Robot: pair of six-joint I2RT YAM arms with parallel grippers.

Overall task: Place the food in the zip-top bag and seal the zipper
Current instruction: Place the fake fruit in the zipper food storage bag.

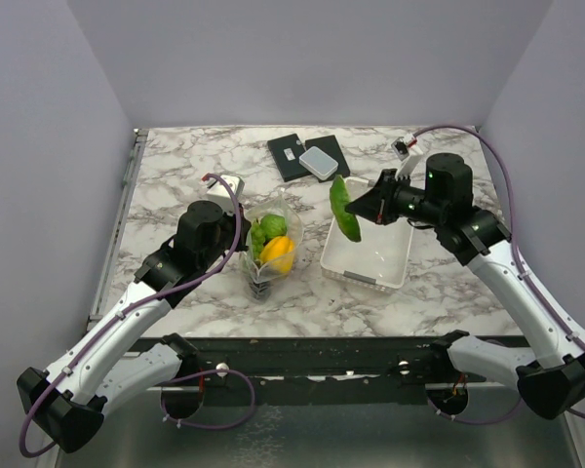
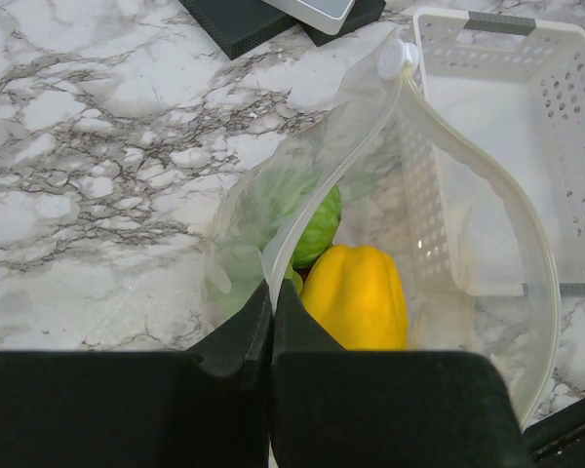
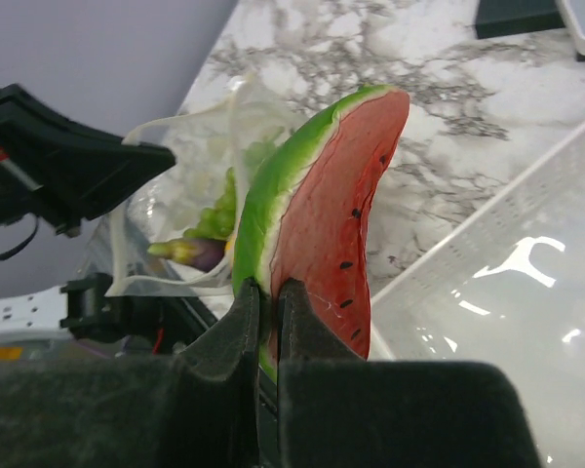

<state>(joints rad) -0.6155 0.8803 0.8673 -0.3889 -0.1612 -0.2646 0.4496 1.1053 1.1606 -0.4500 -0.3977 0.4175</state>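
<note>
The clear zip-top bag stands open on the marble table, holding a yellow bell pepper and green grapes. In the left wrist view the bell pepper and grapes lie inside the bag. My left gripper is shut on the bag's mouth edge with the zipper. My right gripper is shut on the watermelon slice and holds it in the air between basket and bag. The slice shows in the top view. A purple eggplant shows inside the bag.
A white plastic basket sits right of the bag, under the right gripper. Two dark pads and a grey case lie at the back. A small white box is behind the left gripper.
</note>
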